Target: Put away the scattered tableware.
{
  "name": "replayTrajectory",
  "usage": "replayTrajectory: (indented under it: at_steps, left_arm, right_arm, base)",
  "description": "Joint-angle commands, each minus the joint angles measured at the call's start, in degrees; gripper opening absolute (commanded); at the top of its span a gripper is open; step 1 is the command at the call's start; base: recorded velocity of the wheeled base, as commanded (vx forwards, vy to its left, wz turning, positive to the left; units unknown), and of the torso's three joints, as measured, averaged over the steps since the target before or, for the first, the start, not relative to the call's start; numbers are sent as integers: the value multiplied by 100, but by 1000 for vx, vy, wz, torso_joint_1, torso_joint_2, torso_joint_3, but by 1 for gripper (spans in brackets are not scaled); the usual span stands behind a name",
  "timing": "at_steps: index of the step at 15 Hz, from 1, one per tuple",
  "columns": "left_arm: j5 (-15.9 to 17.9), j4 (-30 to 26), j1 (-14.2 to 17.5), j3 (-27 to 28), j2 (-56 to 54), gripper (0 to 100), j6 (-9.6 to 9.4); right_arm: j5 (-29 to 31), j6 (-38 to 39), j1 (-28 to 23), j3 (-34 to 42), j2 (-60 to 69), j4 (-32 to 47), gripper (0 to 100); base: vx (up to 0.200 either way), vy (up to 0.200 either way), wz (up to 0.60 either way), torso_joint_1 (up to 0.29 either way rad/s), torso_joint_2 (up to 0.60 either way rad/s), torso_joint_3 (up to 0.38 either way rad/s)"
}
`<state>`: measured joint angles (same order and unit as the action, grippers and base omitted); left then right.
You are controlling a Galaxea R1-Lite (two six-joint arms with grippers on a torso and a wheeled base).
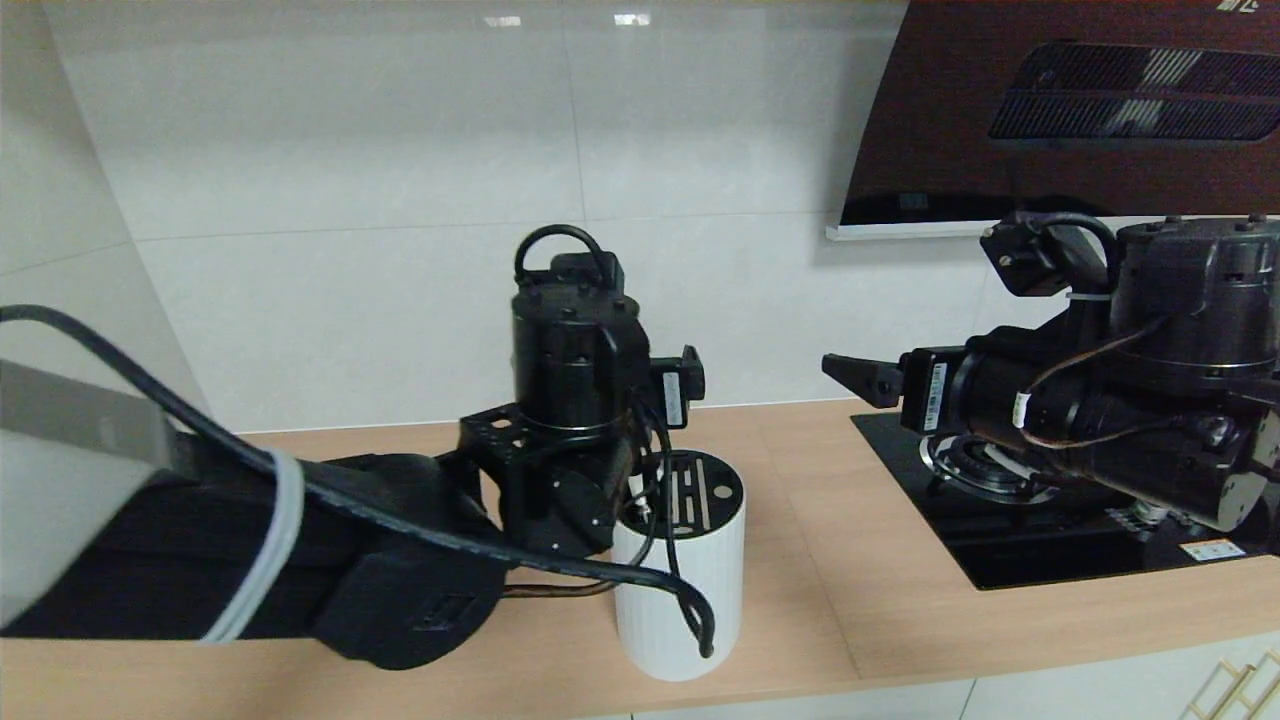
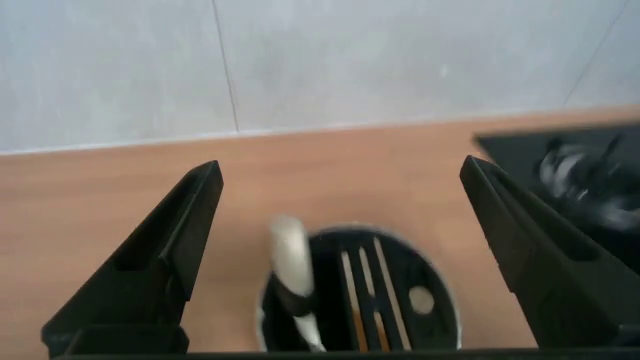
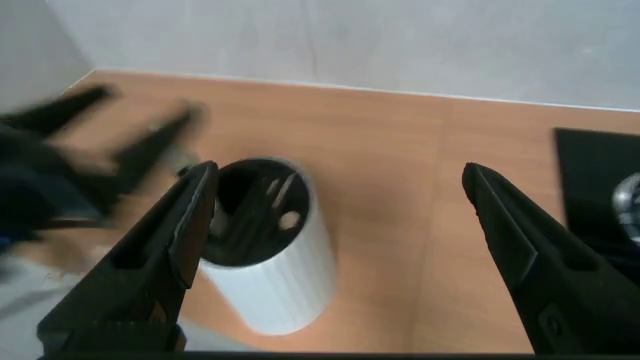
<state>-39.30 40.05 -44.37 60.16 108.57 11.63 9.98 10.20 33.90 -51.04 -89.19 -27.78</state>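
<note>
Now I see the utensil point(image 2: 290, 265) standing upright in the holder point(image 1: 680, 580), my left gripper point(image 2: 340, 168) wide open, empty, held roughly level near it.

A black glass hob point(image 1: 1000, 550) is set into a wooden counter point(image 1: 880, 560), which runs on well past the hob's left side. A metal burner ring point(image 1: 985, 472) sits toward the hob's back left corner, and a small label point(image 1: 1212, 549) lies near its front edge. Above the hob a dark hood point(image 1: 1000, 120) hangs against a white tiled wall point(image 1: 400, 200). Below the hob's front, a white cabinet point(image 1: 1100, 690) carries brass handles point(image 1: 1238, 680).
</note>
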Motion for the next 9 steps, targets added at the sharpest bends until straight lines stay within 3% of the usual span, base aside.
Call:
replayTrajectory:
  at_steps: [1, 3, 5, 7, 9]
  left_arm:
    - [546, -14, 386, -540, -1505, 100, -3]
    - [1012, -58, 851, -954, -2191, 100, -38]
    - [1083, -260, 1581, -1745, -3026, 100, -91]
    - [1091, -304, 1932, -2527, -3931, 100, -170]
    - [1083, -445, 1941, -3283, -4995, 100, -346]
  right_arm:
    - [-14, -475, -358, 182, 305, -25, 100]
    - [-14, -616, -762, 481, 639, -34, 100]
    - [12, -642, -1070, 1158, 1474, -34, 100]
    - [-93, -669, -1527, 2037, 2450, -34, 100]
    - [-348, -686, -2054, 2705, 3619, 18, 100]
  base:
    - [0, 0, 0, 0, 0, 0]
    - [0, 0, 0, 0, 0, 0]
    - [0, 0, 0, 0, 0, 0]
    - [0, 0, 0, 0, 0, 0]
    - [0, 0, 0, 0, 0, 0]
